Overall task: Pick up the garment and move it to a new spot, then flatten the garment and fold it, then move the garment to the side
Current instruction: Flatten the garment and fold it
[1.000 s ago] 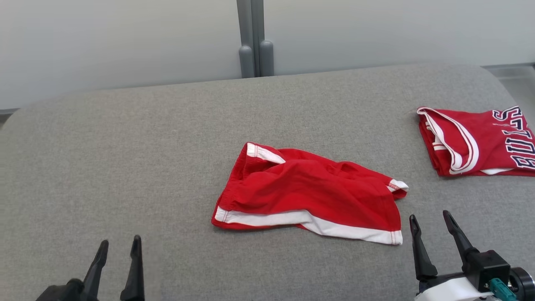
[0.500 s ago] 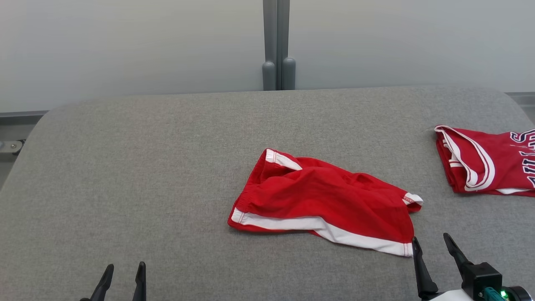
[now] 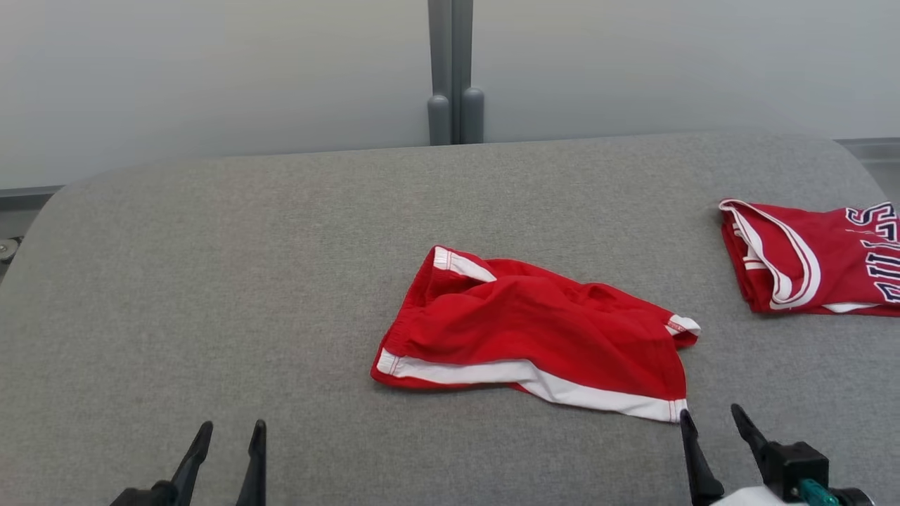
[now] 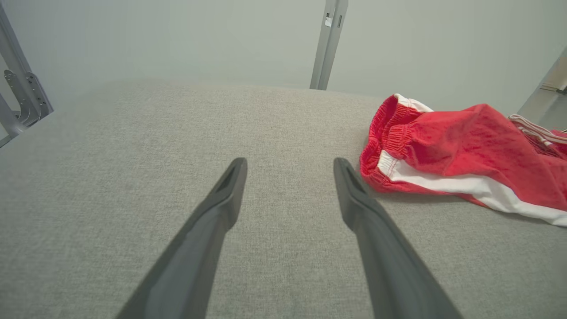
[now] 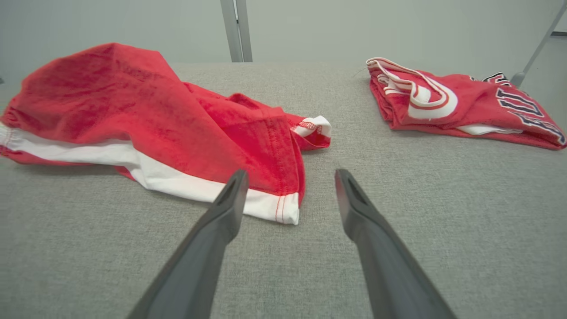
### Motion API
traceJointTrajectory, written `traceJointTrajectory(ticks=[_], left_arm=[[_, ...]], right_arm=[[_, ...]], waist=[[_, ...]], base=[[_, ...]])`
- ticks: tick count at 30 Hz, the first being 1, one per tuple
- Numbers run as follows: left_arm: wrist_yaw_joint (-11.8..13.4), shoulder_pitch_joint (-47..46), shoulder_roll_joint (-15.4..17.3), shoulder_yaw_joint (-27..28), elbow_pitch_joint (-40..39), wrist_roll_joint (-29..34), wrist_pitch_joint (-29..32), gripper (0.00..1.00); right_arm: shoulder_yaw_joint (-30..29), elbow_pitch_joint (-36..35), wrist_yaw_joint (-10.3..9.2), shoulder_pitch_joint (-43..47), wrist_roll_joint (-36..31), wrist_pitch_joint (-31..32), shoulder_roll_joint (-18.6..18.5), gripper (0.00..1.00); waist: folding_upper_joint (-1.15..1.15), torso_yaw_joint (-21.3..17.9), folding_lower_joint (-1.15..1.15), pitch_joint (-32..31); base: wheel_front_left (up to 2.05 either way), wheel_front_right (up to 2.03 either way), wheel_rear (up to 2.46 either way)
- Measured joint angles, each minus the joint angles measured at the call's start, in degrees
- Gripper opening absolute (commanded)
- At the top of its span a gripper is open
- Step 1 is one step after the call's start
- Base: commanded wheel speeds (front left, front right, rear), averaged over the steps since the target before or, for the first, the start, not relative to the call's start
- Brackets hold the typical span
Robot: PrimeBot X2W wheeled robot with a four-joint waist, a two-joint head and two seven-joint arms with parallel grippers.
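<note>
Red shorts with white trim [image 3: 534,334] lie crumpled at the middle of the grey table [image 3: 211,281]. They reach the right side of the left wrist view [image 4: 465,150] and the left half of the right wrist view [image 5: 146,119]. My left gripper [image 3: 228,436] stands open at the lower left, well left of the shorts and holding nothing [image 4: 290,166]. Just below the shorts' lower right corner my right gripper [image 3: 710,418] is open and empty; its left fingertip [image 5: 237,181] overlaps the white hem in the right wrist view.
A folded red jersey with dark lettering [image 3: 808,256] lies at the table's right edge [image 5: 460,104]. A grey post [image 3: 453,70] rises against the pale wall behind the table. Bare grey surface spreads to the left of the shorts.
The head camera has shifted, so the whole scene sits differently in the picture. Both grippers now show lower in it than a second ago. The shorts and jersey lie as before.
</note>
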Motion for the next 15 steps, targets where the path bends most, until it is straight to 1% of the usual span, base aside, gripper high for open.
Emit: traceJointTrajectory(ticks=[2,6,9,11,15], left_arm=[[-0.1,-1.5,0.0,-1.5,-0.2,-0.4,0.2,1.0],[-0.2,-5.2,0.7,-5.7,0.8,-1.0,7.0,1.0],[-0.2,-9.8,0.7,-8.2,1.3,-2.5,11.4,1.0],[-0.2,-12.1,0.8,-9.9,1.9,-3.0,13.7,1.0],[-0.2,-16.0,1.1,-12.9,4.3,-4.5,15.3,1.0]], right_arm=[[0.5,0.7,0.02,-1.8,0.5,2.5,-0.1,1.0],[2.3,0.3,0.03,-4.5,0.6,11.5,-3.1,1.0],[3.3,0.1,0.02,-5.9,1.2,17.4,-4.4,1.0],[3.5,0.1,0.02,-6.8,1.7,19.6,-5.0,1.0],[4.2,1.6,0.02,-8.9,2.9,21.6,-5.0,1.0]], waist=[[0.0,-0.5,0.0,0.3],[0.0,-0.9,0.0,1.6],[0.0,-1.0,0.0,3.0],[0.0,-1.0,0.0,4.1],[0.0,-1.2,0.0,6.0]], base=[[0.0,0.0,0.0],[0.0,0.0,0.0],[0.0,0.0,0.0],[0.0,0.0,0.0],[0.0,0.0,0.0]])
